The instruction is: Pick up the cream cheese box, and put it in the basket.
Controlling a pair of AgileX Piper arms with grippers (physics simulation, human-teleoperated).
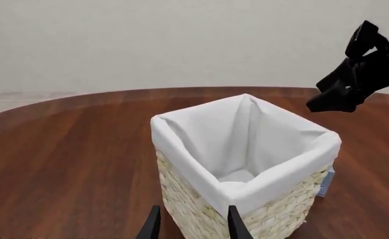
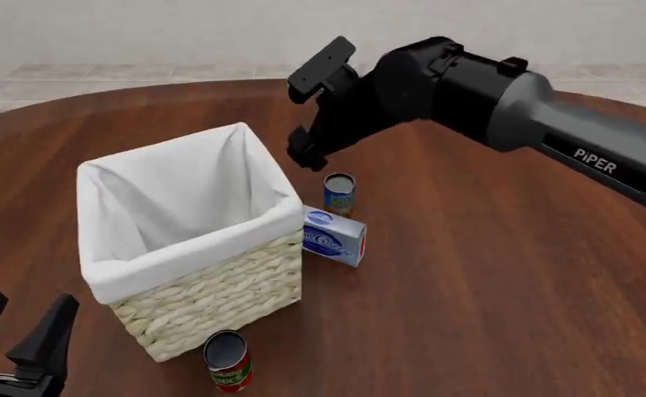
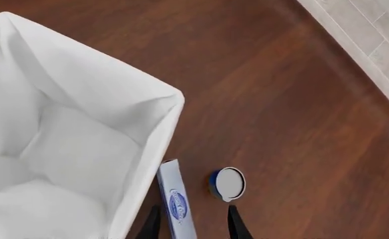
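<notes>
The cream cheese box (image 2: 335, 236) stands on the table against the right side of the basket (image 2: 190, 248). In the right wrist view the box (image 3: 176, 203) shows from above, beside the basket's liner (image 3: 156, 144). My right gripper (image 3: 193, 225) is open and empty, hanging above the box, with one finger on each side of its top edge in that view. In the front view it (image 2: 303, 155) is above and behind the box. My left gripper (image 2: 19, 321) is open and empty at the near left, facing the basket (image 1: 201, 186). A sliver of the box (image 1: 325, 182) shows past the basket.
A blue can (image 2: 339, 193) stands just behind the box and also shows in the right wrist view (image 3: 229, 183). A red-and-green can (image 2: 227, 361) stands at the basket's near corner. The right gripper reaches into the left wrist view at its upper right edge.
</notes>
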